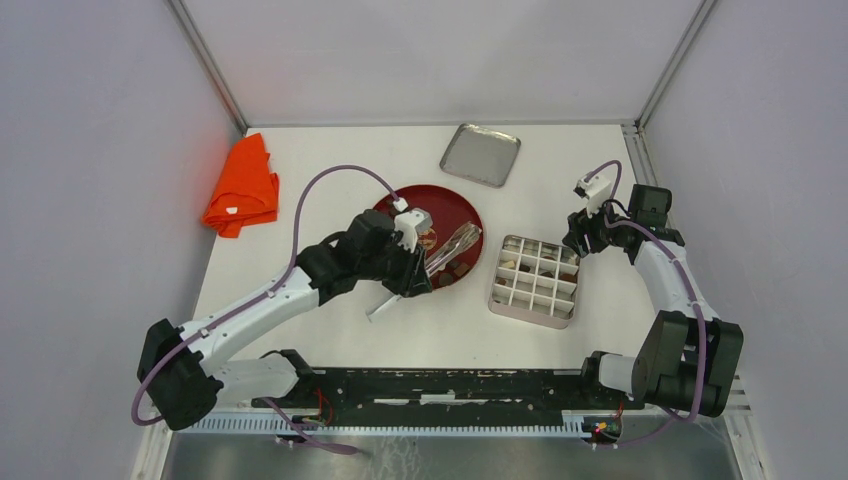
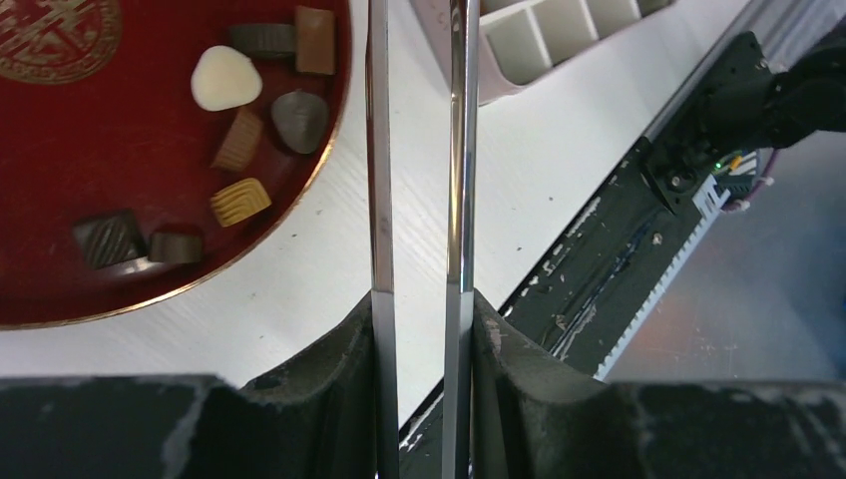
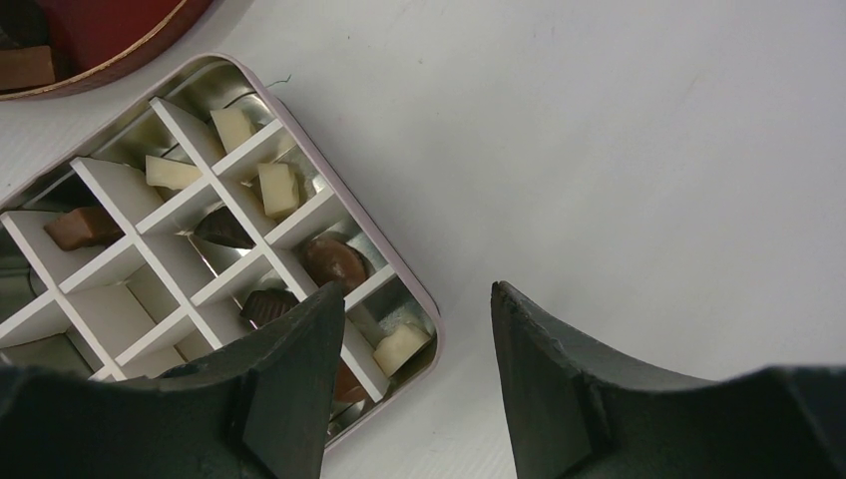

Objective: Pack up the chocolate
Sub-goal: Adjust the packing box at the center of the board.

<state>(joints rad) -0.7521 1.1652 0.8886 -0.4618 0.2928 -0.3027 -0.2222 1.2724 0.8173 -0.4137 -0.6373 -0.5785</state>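
At plate point(image 2: 150, 130) rim, left fingers point(image 2: 329, 384) clamp tongs point(image 2: 459, 150); right fingers point(image 3: 299, 374) apart, empty, beside tin point(image 3: 356, 200).

The left arm point(image 1: 255, 305), white links with black joints, reaches from its base at the lower left diagonally up and to the right, and its black wrist bends downward. The left tool point(image 1: 420, 262) has its two black fingers point(image 2: 334, 369) pressed against the outer sides of a pair of silver metal tongs point(image 2: 379, 150), whose blades stand slightly apart between them. The right arm point(image 1: 668, 280) rises from its base at the lower right, folds at the elbow and leans up and to the left. The right tool point(image 3: 417, 299) points down, its black fingers parted with nothing between them.
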